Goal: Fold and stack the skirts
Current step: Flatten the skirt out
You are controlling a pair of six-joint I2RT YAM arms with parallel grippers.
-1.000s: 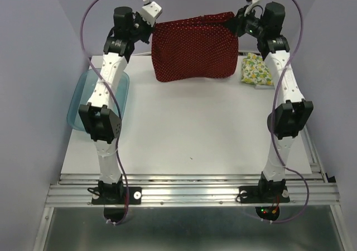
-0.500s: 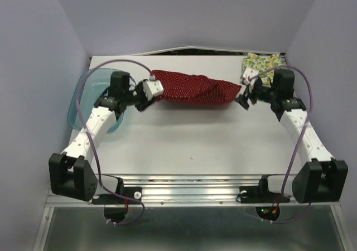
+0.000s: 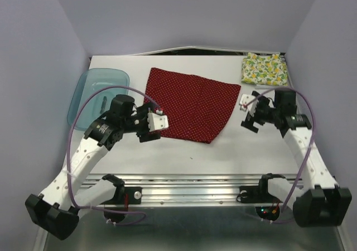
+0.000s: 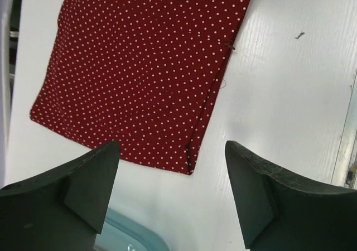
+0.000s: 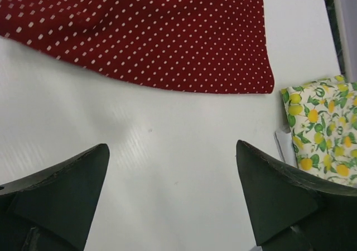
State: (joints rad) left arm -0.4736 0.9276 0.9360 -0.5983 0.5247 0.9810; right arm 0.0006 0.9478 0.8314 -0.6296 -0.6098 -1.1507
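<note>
Red dotted skirt is lying flat between both claws.
Left claw and right claw are hovering, fingers apart, empty; fruit-print skirt is sitting beyond right claw.

Item 1, dark red skirt: soft cloth with tiny white polka dots, spread flat in one rough four-sided panel and set slightly askew, lying mid-width on the white table toward its far half. Doubled layers of cloth show along one side edge, with a loose thread there. Item 2, cream skirt: yellow lemon and green leaf print, folded to a small compact rectangle, lying flat at the table's far right corner, near the red one but apart from it.
</note>
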